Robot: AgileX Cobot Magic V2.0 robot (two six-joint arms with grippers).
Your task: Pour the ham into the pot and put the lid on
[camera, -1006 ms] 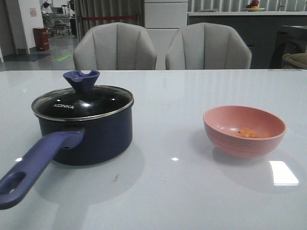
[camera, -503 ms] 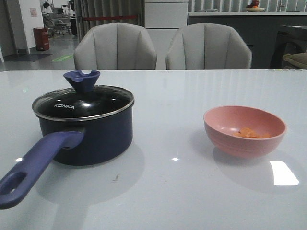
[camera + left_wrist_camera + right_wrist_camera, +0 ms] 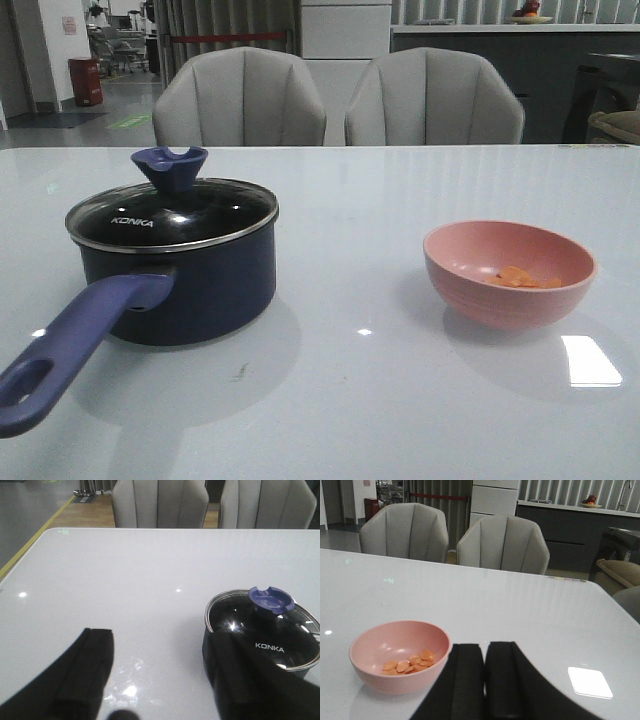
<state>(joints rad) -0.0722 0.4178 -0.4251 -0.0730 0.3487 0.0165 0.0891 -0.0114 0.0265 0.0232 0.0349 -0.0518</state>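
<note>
While the left gripper (image 3: 160, 680) hangs with its fingers spread wide above the table (image 3: 350, 400), the pot (image 3: 180, 285) stands on the left with the lid (image 3: 172, 212) seated on it. Well apart to the right, the ham lies in the pink bowl (image 3: 509, 272). Near that bowl, the right gripper (image 3: 484, 680) has its fingers pressed together, holding nothing.
</note>
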